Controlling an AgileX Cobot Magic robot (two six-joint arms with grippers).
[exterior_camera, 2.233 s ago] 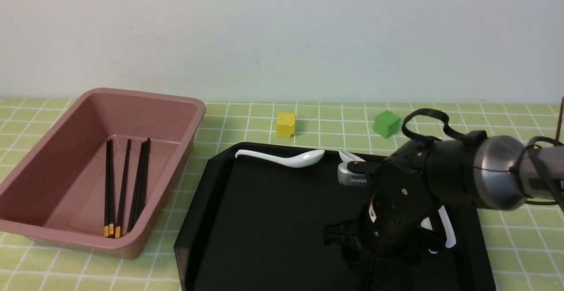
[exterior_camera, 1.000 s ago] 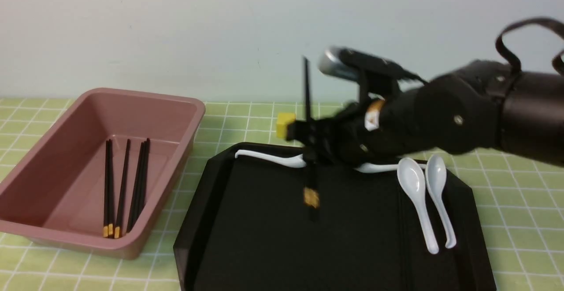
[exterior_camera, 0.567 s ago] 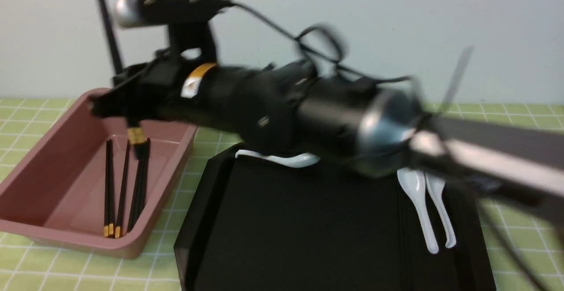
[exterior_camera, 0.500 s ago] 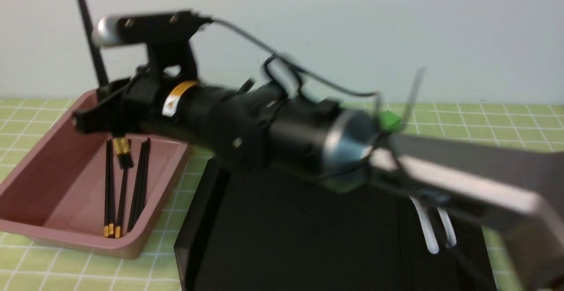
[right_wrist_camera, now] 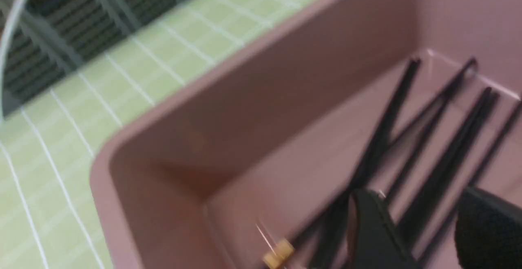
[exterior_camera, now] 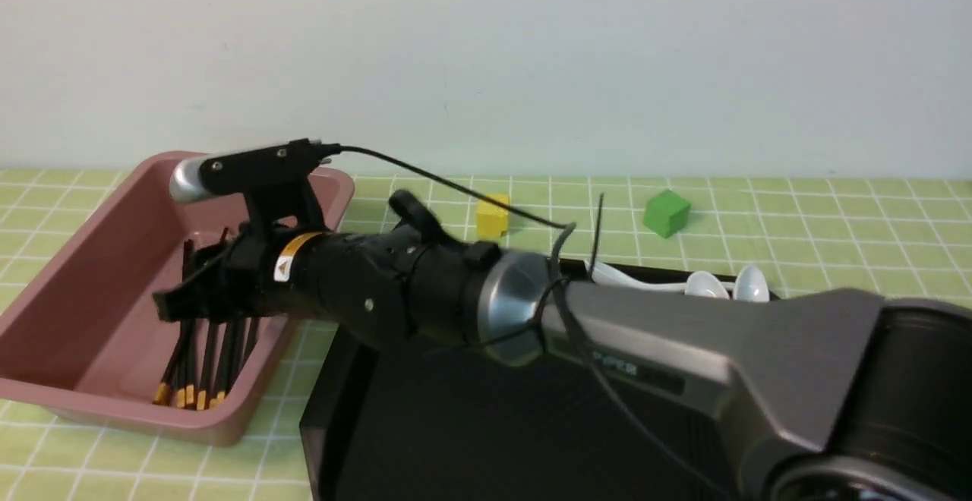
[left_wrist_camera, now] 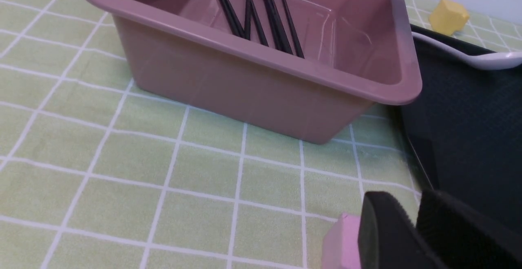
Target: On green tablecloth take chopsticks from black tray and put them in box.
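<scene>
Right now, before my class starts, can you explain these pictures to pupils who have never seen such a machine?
This is a robot with two arms. The front view looks forward from between them; each wrist view comes from a camera on one arm. The right gripper is inside the pink box, its fingers apart, apparently holding nothing. Black chopsticks lie in the box. Beside it, on the green tablecloth, sits a black tray with white spoons. Behind the tray are a yellow cube and a green cube.
</scene>
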